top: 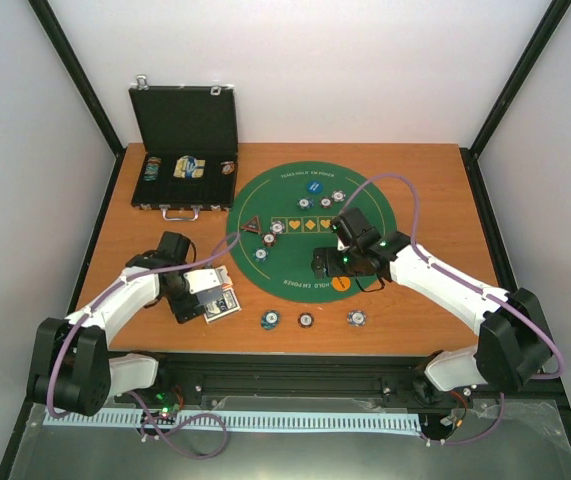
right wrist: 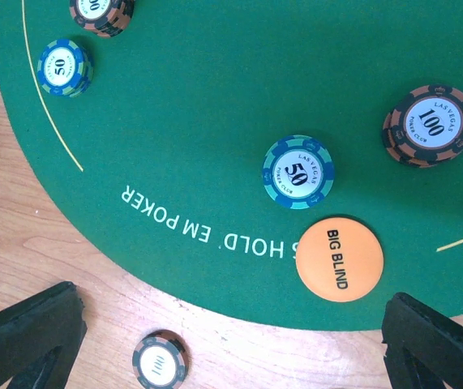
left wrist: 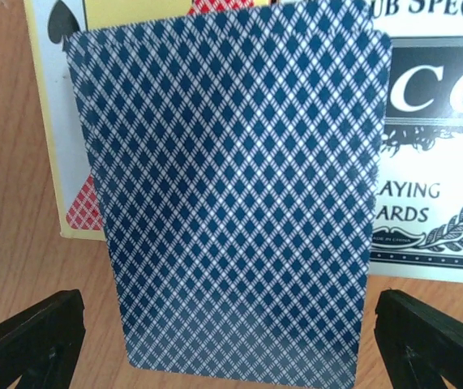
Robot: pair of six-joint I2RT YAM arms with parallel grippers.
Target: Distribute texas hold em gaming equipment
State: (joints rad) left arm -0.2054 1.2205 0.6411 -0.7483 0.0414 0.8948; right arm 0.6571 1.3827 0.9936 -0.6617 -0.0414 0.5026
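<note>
Blue-latticed and face down, a deck of playing cards (left wrist: 231,194) fills the left wrist view. It lies across two card boxes (left wrist: 434,138) on the desk (top: 415,300), off the left edge of the green mat (top: 310,230). The left hand (left wrist: 231,336) hangs over it with fingers spread wide, one on either side, touching nothing. The right hand (right wrist: 231,340), equally wide and empty, hovers at the mat's near rim, where the orange big blind disc (right wrist: 339,258) sits just beside a 50 chip (right wrist: 297,172). More chips (top: 306,320) dot the mat, and three rest on the bare wood nearby. To my eye, dealing the cards is the step in hand. Next, the left hand must drop, pinch that deck of cards by its long edges without dragging the boxes, and carry it to the mat.
</note>
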